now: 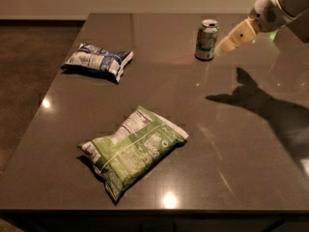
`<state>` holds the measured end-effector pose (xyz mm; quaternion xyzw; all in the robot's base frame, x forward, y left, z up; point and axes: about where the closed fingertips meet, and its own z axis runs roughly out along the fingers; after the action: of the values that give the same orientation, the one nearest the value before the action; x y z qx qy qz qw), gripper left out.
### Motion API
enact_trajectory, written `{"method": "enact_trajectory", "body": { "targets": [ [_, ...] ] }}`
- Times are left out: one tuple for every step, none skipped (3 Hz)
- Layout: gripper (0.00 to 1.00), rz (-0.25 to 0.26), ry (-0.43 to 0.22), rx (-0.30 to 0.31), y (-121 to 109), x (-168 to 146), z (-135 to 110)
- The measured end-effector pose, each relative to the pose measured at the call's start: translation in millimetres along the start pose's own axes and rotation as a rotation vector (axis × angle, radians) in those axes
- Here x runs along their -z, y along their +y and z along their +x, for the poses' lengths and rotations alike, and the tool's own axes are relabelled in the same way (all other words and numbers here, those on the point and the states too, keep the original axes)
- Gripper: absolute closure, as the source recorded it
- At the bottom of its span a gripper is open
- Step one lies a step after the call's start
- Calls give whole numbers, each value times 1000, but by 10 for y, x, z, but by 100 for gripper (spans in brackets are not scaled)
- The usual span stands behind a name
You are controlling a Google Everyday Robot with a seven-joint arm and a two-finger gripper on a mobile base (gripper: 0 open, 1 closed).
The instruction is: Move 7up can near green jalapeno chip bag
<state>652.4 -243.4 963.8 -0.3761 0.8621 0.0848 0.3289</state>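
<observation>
The 7up can [206, 40], green and white with a silver top, stands upright on the dark table at the back, right of centre. The green jalapeno chip bag [133, 150] lies flat near the table's front, left of centre, far from the can. My gripper [231, 40] comes in from the upper right on a white arm, its cream fingertip just right of the can and above the table surface. It holds nothing.
A smaller blue and white bag [98, 61] lies at the back left. The dark table [241, 144] has its front edge at the bottom and its left edge running diagonally beside a brown floor. My arm's shadow falls on the right part.
</observation>
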Motion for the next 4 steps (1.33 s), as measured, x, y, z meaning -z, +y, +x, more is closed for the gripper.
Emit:
{"method": "enact_trajectory", "body": {
  "targets": [
    [0, -19, -49, -49, -219, -312, -190],
    [0, -11, -77, -67, -418, -584, -357],
    [0, 37, -83, -81, -637, -781, -472],
    [0, 59, -64, -92, -737, -967, -521]
  ]
}}
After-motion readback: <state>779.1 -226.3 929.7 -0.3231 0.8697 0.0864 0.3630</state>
